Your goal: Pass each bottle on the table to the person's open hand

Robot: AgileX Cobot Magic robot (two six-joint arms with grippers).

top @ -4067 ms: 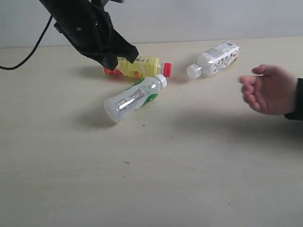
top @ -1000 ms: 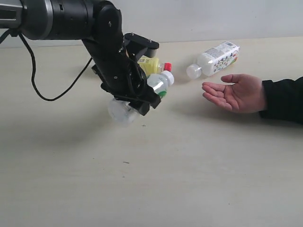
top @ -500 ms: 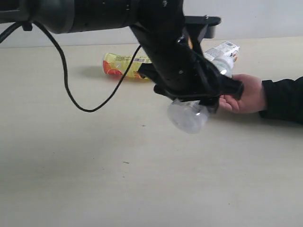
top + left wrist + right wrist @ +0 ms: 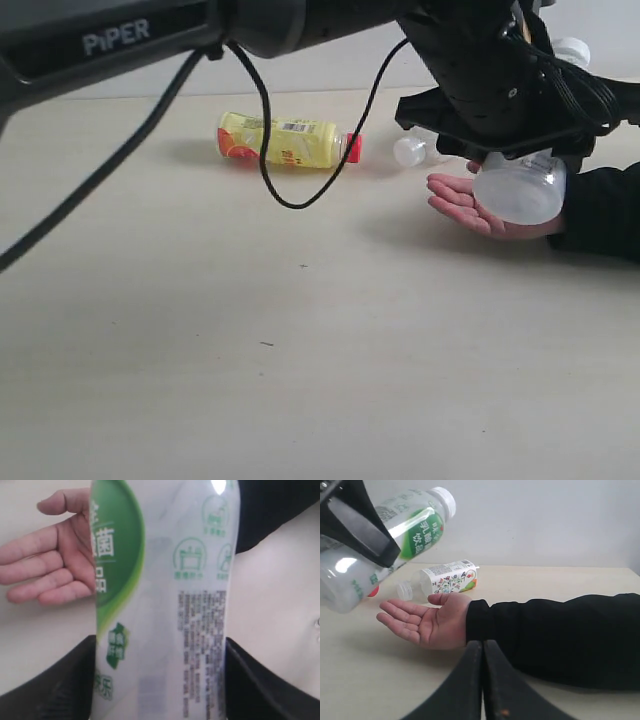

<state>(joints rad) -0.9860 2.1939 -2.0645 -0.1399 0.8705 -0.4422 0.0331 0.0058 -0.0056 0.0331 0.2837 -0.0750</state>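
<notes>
1. Pale beige desk (image 4: 200, 350) runs back to a plain white wall. A bare hand (image 4: 432, 622) lies palm up at its right side, coming out of a black sleeve.
2. The left claw (image 4: 159, 682) is clamped around the middle of a whitish bottle (image 4: 520, 190) with a green label. It holds the bottle off the desk, tilted, with the cap highest and the base lowest.
3. The base hangs over the hand's fingers. The right wrist view seems to show a gap under it, but it cannot be said for certain whether the base touches the palm.
4. The right claw (image 4: 482, 680) is pinched narrow with nothing in it, and is held up near the sleeve.
5. Two more bottles lie on their sides on the desk. The yellow bottle (image 4: 285, 140) is well to the left of the hand, and a second white bottle (image 4: 445, 577) is just behind it.
6. The step in hand looks like the delivery of the first bottle.
7. The next move likely calls for lowering the base into the palm. The claw should spread only once the hand bears the weight, or the tilted bottle may roll off.
8. After that, the arm would need to lift clear and fetch a bottle from the desk.
</notes>
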